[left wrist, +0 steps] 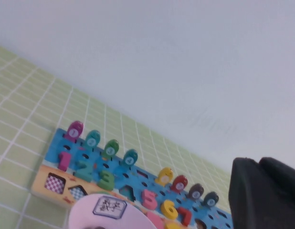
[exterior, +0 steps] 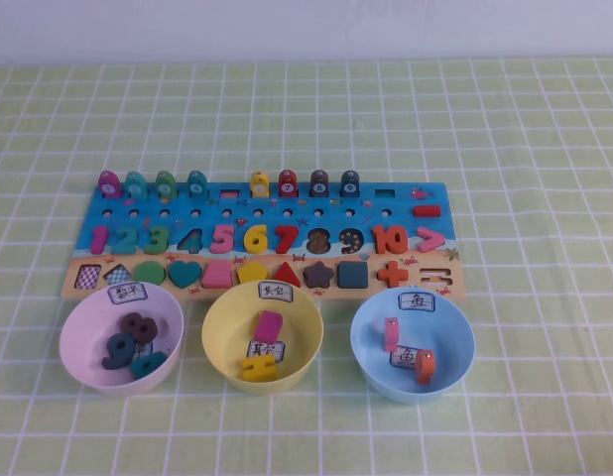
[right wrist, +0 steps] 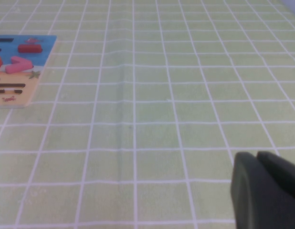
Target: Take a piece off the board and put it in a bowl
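Nothing is in hand yet: the purple piece (exterior: 109, 183) stands upright at the far-left end of the row of pegs along the back edge of the board (exterior: 416, 230), untouched. The blue bowl (exterior: 367, 327) sits just in front of the board's right end, already holding a pink and an orange block. The left hand (left wrist: 260, 191) is closed and empty, in front of the board's left part; the right hand (right wrist: 263, 188) hangs over bare desk beside the board's right end, apparently closed. Next, a hand must open and reach the piece.
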Robot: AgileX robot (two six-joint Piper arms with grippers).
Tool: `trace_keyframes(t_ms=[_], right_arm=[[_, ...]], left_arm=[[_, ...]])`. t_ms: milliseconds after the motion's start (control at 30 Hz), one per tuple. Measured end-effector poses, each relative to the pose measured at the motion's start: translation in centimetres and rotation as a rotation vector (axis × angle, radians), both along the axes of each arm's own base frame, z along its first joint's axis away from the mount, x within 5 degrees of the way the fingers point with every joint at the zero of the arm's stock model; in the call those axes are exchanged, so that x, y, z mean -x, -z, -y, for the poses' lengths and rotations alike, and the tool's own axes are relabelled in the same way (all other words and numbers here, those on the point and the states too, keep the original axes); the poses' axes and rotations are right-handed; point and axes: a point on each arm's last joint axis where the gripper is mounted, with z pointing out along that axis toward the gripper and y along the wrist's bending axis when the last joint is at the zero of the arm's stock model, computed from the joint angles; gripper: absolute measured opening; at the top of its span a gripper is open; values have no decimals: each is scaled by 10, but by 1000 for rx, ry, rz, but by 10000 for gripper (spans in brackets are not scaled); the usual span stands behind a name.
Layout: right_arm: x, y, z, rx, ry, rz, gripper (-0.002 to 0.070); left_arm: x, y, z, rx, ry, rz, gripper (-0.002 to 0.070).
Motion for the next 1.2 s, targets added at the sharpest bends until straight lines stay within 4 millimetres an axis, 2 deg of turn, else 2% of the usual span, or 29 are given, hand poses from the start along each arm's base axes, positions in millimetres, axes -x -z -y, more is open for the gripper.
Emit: trace_keyframes(t_ms=[100, 233, 333, 533, 667, 800, 833, 933, 1067, 1200], right_arm=[[0, 0, 0, 0, 0, 0, -17], [0, 0, 0, 0, 0, 0, -17], [0, 0, 0, 0, 0, 0, -17], [0, 0, 0, 0, 0, 0, -17], [0, 0, 0, 0, 0, 0, -17], [0, 0, 0, 0, 0, 0, -17], [0, 0, 0, 0, 0, 0, -15], [0, 0, 0, 0, 0, 0, -16], [0, 0, 0, 0, 0, 0, -16], [0, 0, 0, 0, 0, 0, -17]], left_arm=[[3, -12, 5, -30, 53, -38, -3], [0, -56, 11, -213, 119, -136, -3], [-13, -87, 14, -363, 146, -261, -3], [-69, -146, 16, -638, 147, -511, -3], [-122, -169, 17, -780, 124, -658, -3], [-183, -173, 23, -859, 127, -778, -3], [-191, -176, 24, -863, 128, -787, -3], [-234, -170, 31, -903, 164, -889, -3], [-277, -161, 37, -942, 206, -992, -3], [-308, -150, 43, -962, 234, -1057, -3]])
